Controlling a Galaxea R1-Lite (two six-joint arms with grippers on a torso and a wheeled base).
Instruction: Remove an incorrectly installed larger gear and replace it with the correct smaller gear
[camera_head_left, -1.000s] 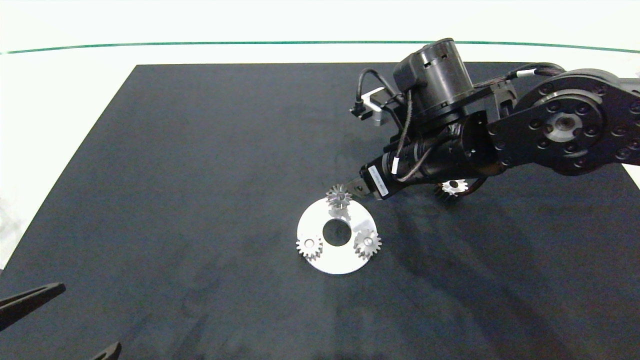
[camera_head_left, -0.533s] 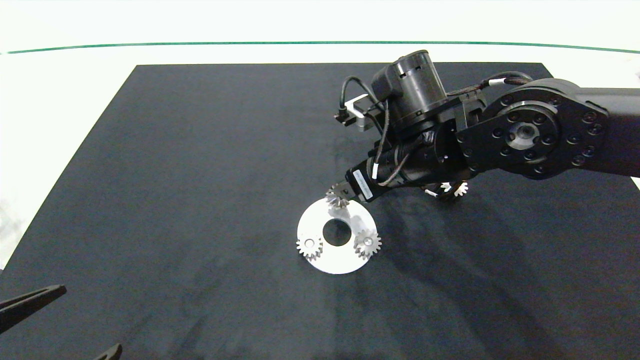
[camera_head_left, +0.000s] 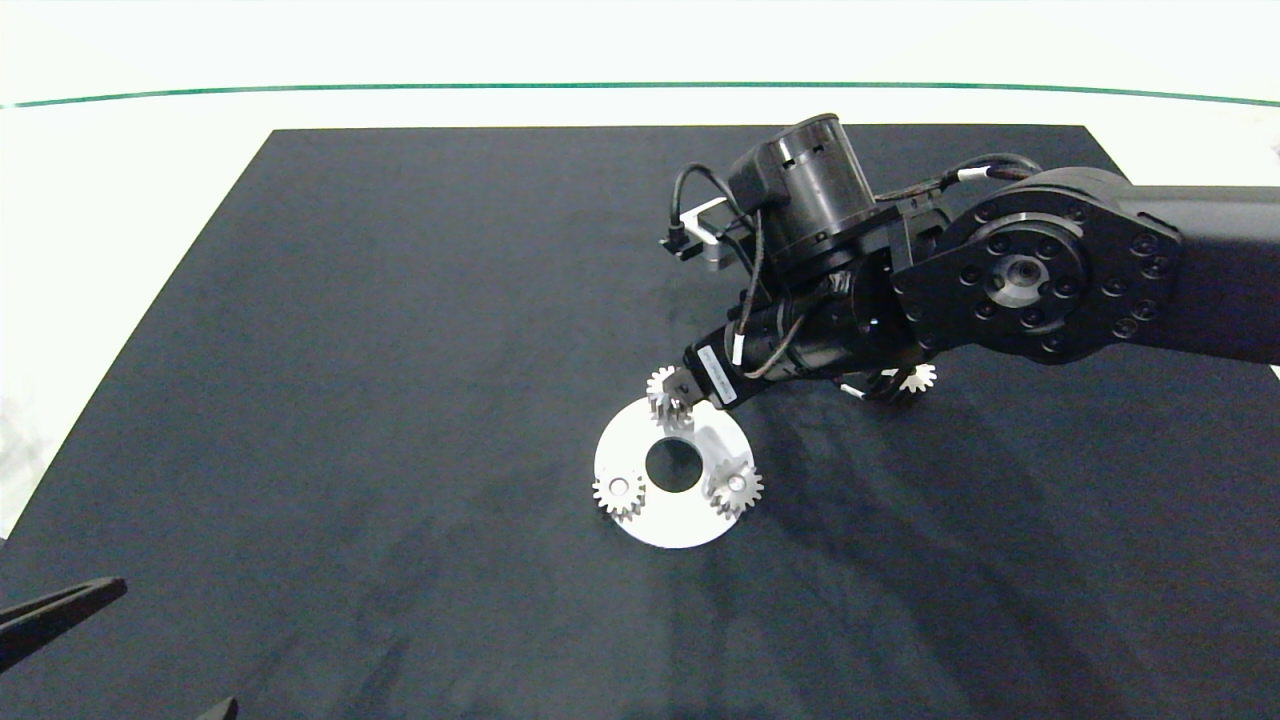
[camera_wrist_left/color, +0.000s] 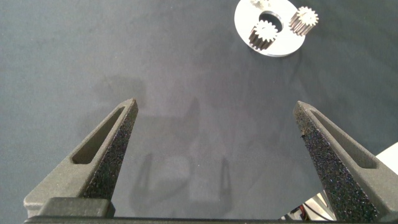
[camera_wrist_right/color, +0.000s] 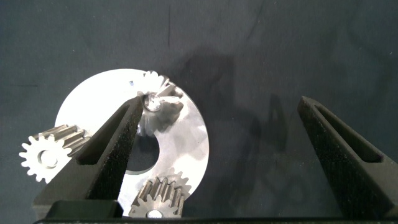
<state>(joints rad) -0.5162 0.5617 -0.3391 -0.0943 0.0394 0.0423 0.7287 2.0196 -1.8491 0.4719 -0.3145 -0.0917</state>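
Note:
A round silver plate (camera_head_left: 668, 525) lies mid-mat, carrying two small gears (camera_head_left: 618, 493) (camera_head_left: 737, 488). A third smaller gear (camera_head_left: 667, 393) (camera_wrist_right/color: 160, 93) sits at the plate's far rim, over a shiny pin. My right gripper (camera_head_left: 690, 390) (camera_wrist_right/color: 221, 102) hangs over it, open wide, one fingertip (camera_wrist_right/color: 127, 115) right beside this gear. The larger gear (camera_head_left: 914, 378) lies on the mat to the right, mostly hidden under the right arm, with only some teeth showing. My left gripper (camera_head_left: 180, 643) (camera_wrist_left/color: 216, 104) is open and idle at the near left corner.
A black mat (camera_head_left: 400, 350) covers the white table (camera_head_left: 120, 200). The plate (camera_wrist_left/color: 273, 48) and its gears appear far off in the left wrist view. The right arm's bulky wrist (camera_head_left: 1020, 275) reaches in over the mat's right side.
The right arm has swung a little to the left and down over the plate's far rim. The gear there has shifted slightly left with it. The left gripper has sunk slightly.

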